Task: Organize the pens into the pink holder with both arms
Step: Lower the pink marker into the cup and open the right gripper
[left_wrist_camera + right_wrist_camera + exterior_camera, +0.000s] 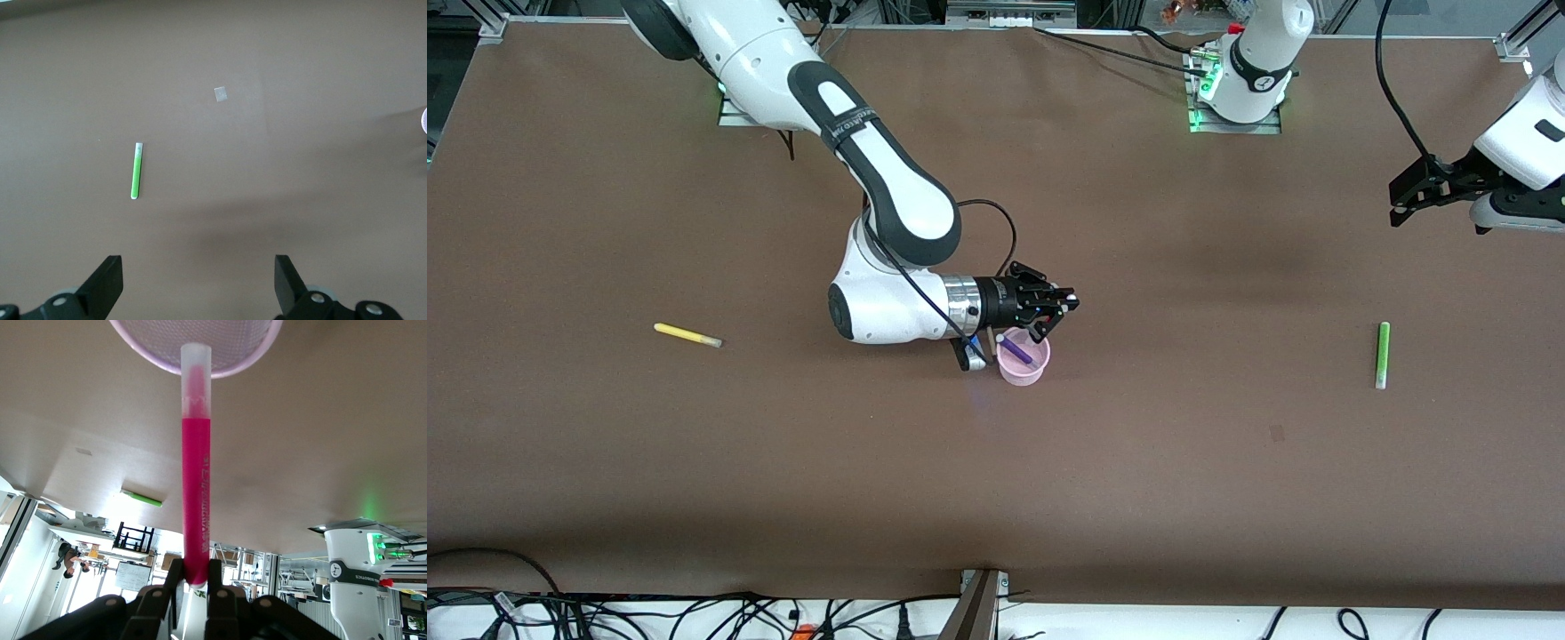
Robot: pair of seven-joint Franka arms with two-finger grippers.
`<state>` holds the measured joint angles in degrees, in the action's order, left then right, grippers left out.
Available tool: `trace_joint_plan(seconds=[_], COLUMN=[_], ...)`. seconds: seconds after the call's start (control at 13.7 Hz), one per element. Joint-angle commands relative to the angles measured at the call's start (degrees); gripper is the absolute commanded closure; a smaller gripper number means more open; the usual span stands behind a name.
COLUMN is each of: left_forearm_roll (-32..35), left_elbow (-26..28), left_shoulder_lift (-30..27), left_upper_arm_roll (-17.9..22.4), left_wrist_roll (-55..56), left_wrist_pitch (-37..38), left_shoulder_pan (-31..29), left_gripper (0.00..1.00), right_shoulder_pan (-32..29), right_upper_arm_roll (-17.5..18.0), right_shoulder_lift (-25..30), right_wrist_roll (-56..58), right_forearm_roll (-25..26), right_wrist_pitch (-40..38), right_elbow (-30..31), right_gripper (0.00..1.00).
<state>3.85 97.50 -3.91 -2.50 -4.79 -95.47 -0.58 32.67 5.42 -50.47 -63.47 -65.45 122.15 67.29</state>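
Note:
The pink holder (1023, 363) stands mid-table with the purple pen (1016, 348) leaning inside it. My right gripper (1055, 317) hovers just over the holder, shut on the magenta-pink pen (196, 487). The pen's pale end reaches the holder's rim (150, 352) in the right wrist view. The yellow pen (687, 335) lies toward the right arm's end of the table. The green pen (1382, 355) lies toward the left arm's end and shows in the left wrist view (137, 171). My left gripper (1409, 200) is open and empty in the air, its jaws wide apart (198, 280).
A small pale patch (1277, 433) marks the brown table between the holder and the green pen, nearer to the front camera. The arms' bases (1238, 89) stand along the table's back edge. Cables lie off the front edge.

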Motion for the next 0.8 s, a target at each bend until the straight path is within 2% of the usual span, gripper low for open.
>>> trace_joint_plan(seconds=[0.0, 0.73], left_forearm_roll=[-0.95, -0.95], left_elbow=[-1.62, -1.62], left_shoulder_lift=[0.57, 0.57], left_upper_arm_roll=[-0.23, -0.23], left_wrist_roll=[0.39, 0.39], left_wrist_pitch=[1.07, 1.07], left_shoulder_pan=[-0.13, -0.21], left_gripper=[0.0, 0.0], right_shoulder_pan=[0.02, -0.15], right_upper_arm_roll=[0.03, 0.03], right_shoulder_lift=[-1.29, -2.87], right_wrist_roll=[0.01, 3.0], right_forearm_roll=[-1.0, -1.09], right_wrist_pitch=[0.02, 0.11], right_elbow=[-2.16, -2.16], right_gripper=[1.0, 1.0])
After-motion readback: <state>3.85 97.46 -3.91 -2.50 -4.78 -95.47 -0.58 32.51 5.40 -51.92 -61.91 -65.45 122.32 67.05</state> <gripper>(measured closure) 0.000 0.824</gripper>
